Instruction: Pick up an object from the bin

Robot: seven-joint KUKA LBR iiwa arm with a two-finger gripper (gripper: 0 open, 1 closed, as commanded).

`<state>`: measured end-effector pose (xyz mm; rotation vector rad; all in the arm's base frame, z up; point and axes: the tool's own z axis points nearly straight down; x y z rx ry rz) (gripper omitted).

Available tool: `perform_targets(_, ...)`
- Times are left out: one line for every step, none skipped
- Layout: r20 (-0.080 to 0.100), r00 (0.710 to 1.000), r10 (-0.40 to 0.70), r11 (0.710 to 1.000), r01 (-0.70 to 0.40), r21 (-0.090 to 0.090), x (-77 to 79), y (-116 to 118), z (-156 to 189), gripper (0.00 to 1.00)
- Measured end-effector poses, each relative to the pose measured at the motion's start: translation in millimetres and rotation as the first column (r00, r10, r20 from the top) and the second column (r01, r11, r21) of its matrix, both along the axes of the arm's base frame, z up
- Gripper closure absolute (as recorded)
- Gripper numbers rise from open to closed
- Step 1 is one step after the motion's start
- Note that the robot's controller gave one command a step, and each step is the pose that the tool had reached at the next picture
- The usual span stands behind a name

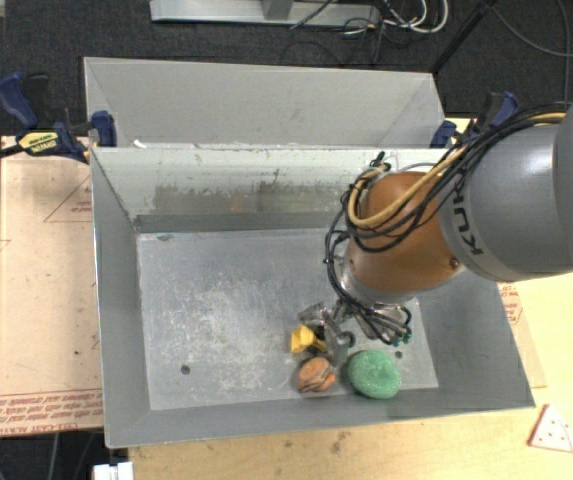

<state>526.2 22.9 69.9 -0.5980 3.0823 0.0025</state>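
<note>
Yellow lump [304, 340] just beside pincer [334, 334], near brown ball [315, 375] and green ball [373, 374]

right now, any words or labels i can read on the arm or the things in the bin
"KU": black letters on the grey arm link, the rest out of sight.
No readable text on the yellow piece, the brown ball, the green ball or the bin.

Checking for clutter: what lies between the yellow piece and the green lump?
In the camera view, the gripper stands between the yellow piece and the green lump.
</note>
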Motion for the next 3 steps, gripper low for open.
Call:
perform_targets(0.000,1.000,0.000,1.000,0.000,0.000,0.0,0.1,0.0,1.00)
perform_targets(-0.004,1.000,0.000,1.000,0.000,0.000,-0.9,0.1,3.2,1.00)
perform_targets(-0.007,1.000,-0.001,1.000,0.001,0.000,-2.0,0.4,19.5,1.00)
